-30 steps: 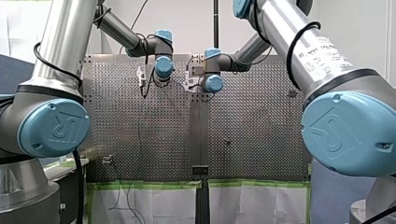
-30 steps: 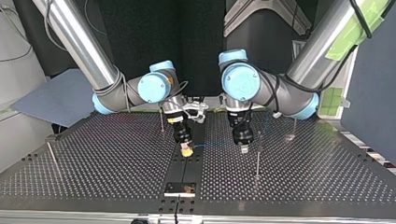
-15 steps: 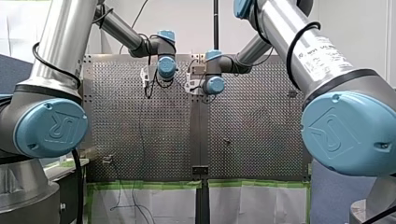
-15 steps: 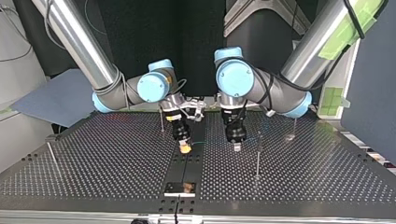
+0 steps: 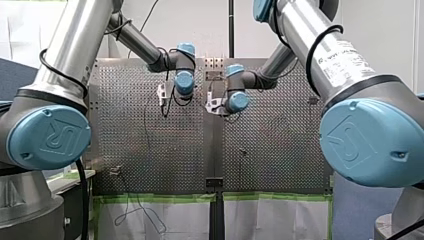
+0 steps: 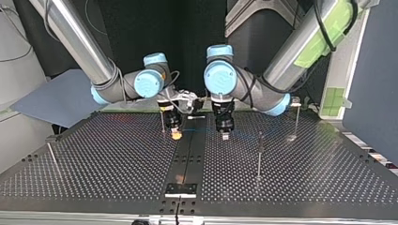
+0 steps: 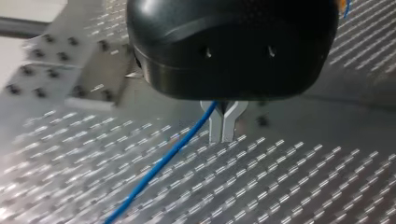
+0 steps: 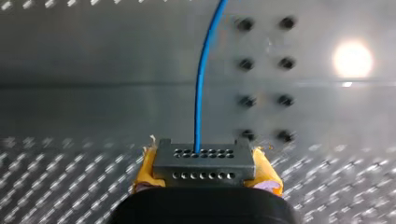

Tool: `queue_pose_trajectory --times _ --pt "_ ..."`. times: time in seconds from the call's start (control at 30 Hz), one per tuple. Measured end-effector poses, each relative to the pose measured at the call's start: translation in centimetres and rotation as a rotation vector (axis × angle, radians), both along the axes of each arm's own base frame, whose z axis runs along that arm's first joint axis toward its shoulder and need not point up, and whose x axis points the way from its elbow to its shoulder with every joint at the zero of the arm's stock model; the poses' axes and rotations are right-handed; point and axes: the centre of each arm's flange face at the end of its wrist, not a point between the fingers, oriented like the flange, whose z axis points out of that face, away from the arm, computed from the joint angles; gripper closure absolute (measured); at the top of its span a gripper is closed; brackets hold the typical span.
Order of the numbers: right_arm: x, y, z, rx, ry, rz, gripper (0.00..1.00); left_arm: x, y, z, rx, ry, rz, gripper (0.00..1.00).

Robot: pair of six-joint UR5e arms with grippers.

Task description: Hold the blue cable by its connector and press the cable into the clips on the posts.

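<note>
Over the far middle of the perforated table (image 6: 94, 159), my right gripper (image 8: 205, 175) has its yellow pads clamped on the grey connector (image 8: 204, 158). My left gripper (image 7: 223, 128) has its metal fingers together, pinching the blue cable (image 7: 159, 170) strung between both grippers.

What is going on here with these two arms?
My right gripper holds the grey connector between its yellow pads, and the blue cable runs out of it. My left gripper is shut on the cable further along, so it stretches between them above the table. The posts stand nearby; I see the cable in no clip yet.
</note>
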Motion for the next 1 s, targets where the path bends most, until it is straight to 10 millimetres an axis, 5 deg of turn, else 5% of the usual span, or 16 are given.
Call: queue_pose_trajectory --times 0.43,0.67,1.0 --pt "-3.9 0.7 -4.1 0.059 0.077 -0.058 1.00 -1.7 -3.3 -6.6 0.050 0.053 -0.027 1.00" --pt "-6.2 1.3 -3.4 0.053 0.082 -0.108 1.00 -3.5 -6.0 -7.1 0.037 0.024 -0.051 1.00" --pt "-8.8 2.0 -6.1 0.067 0.093 -0.151 1.00 -4.6 -8.1 -8.4 0.034 0.016 -0.090 1.00"
